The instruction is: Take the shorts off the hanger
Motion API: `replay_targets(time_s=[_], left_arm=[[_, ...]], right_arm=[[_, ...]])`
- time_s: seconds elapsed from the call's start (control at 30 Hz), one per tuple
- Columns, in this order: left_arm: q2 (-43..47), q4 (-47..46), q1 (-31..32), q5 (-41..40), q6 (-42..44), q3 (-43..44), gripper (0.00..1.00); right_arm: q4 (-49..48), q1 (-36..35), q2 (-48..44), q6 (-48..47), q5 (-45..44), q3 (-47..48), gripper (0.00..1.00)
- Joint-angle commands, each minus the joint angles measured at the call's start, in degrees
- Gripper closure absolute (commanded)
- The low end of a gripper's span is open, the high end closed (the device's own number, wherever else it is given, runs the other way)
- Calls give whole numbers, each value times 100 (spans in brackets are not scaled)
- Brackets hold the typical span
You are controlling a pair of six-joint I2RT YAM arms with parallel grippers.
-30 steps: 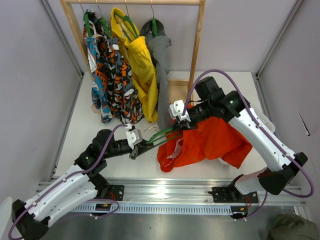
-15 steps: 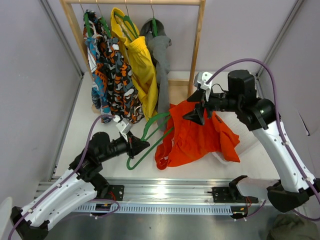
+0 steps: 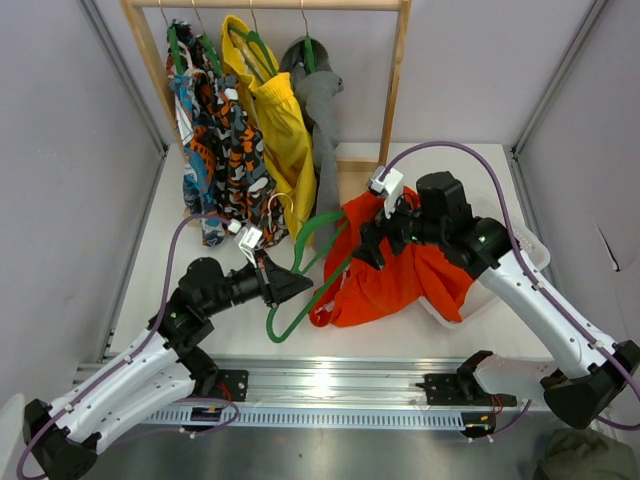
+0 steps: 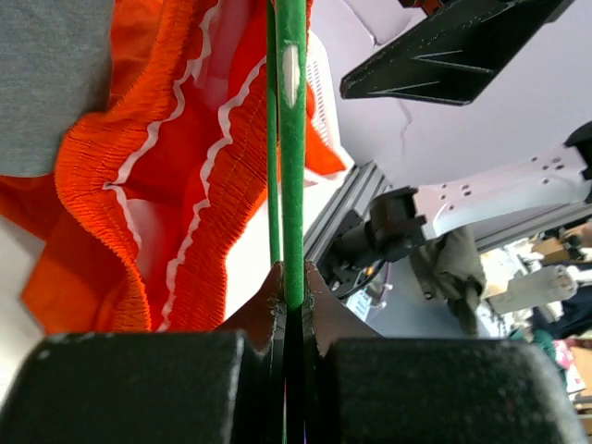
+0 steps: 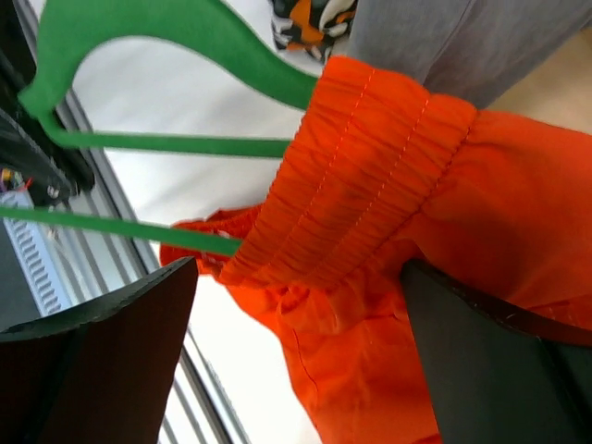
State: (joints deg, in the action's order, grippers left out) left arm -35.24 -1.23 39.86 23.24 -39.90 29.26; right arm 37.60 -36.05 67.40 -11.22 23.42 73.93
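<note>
Not done: your shorts [image 3: 400, 285] sag off the hanger [image 4: 293, 185], waistband caught on its far arm. Left gripper [image 4: 293, 277] clamps the hanger's bar tight. Right gripper [image 5: 301, 266] gapes wide beside that arm, straddling the waistband, holding nothing. Pull-off remains.

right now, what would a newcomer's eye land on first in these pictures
The bright orange-red shorts, heaped right of centre, grab the eye, with the right gripper open over them. The left gripper pinches the green hanger, its far end running into their waistband.
</note>
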Motion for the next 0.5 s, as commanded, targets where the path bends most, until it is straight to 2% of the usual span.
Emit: replay_targets(time_s=[0.0,0.23,0.37,0.4,0.47], left_arm=[[0,-913,-4,154,-387,80,100],[-26,-1124,5,119,-589,1,100],[-88,-1265,13,154,-659,19,100],[-88,-1291,22,171,-677,45,100],[-70,-1248,31,163,-642,63,100]], right_arm=[[-798,-165,1,559,-530,95,1],[-1036,-358,247,753,-1084,253,0],[-1150,-552,432,692,-1760,245,1],[-1168,-587,502,674,-1858,262,4],[-1177,-578,537,631,-1990,288,22]])
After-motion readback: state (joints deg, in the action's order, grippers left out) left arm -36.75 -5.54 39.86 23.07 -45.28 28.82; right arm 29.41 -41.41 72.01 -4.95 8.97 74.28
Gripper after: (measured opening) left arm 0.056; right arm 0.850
